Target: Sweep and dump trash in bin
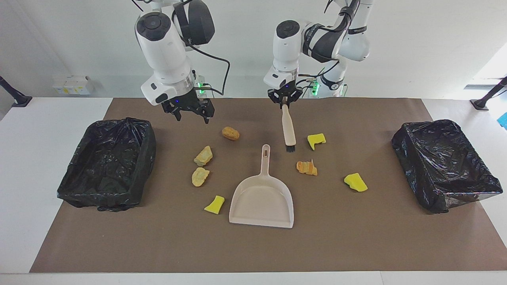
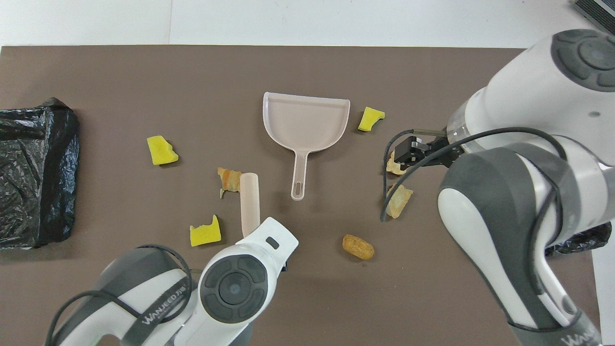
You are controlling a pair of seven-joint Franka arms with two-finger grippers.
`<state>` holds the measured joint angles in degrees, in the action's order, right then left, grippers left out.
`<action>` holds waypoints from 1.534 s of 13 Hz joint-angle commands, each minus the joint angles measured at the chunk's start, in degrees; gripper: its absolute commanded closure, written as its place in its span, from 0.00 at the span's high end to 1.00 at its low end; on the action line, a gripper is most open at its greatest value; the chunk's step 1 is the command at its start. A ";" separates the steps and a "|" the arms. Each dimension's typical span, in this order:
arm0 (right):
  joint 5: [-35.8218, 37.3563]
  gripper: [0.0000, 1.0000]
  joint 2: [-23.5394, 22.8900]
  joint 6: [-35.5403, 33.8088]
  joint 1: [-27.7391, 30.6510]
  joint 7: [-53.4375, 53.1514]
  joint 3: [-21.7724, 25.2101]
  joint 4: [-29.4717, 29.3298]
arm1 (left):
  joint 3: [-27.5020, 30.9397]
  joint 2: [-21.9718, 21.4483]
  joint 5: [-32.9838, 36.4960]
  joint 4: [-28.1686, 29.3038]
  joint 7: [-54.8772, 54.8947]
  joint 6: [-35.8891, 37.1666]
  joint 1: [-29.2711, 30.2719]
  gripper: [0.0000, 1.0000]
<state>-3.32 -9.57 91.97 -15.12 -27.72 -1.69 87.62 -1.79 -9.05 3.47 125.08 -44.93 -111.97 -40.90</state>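
My left claw (image 1: pixel 284 103) clamps the brush (image 1: pixel 288 130) by its handle tip, bristles hanging ready over the worktop (image 1: pixel 356 245) beside the dustpan (image 1: pixel 262 200), where trash (image 1: pixel 307 168) lies scattered, while my right claw (image 1: pixel 191 113) hovers spread, empty, above it

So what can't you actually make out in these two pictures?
- Left gripper: hidden under its own arm in the overhead view, so its hold on the brush shows only from the facing view.
- Two tan scraps: partly covered overhead by the right arm's cable and wrist.
- Bins: cut by the edge or covered by the right arm overhead.
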 commanded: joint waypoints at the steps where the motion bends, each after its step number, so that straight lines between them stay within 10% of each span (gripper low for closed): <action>1: -0.72 1.00 -9.39 0.49 -3.41 -8.46 -0.16 -9.37 | -0.58 1.04 2.59 -1.24 2.46 0.79 6.78 0.00; 14: 0.07 1.00 -23.73 19.03 -14.41 -15.52 -1.92 -9.66 | -0.58 13.07 3.47 -3.60 56.58 -22.41 44.57 0.00; 20: 1.82 1.00 -23.47 22.03 -16.43 -13.06 -1.74 -5.35 | -1.02 15.47 3.47 -2.39 69.97 -21.90 43.99 0.00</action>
<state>-2.81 -33.28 112.53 -31.13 -41.92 -3.23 80.77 -2.53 7.13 5.95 122.71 23.47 -135.97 4.55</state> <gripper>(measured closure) 0.000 0.740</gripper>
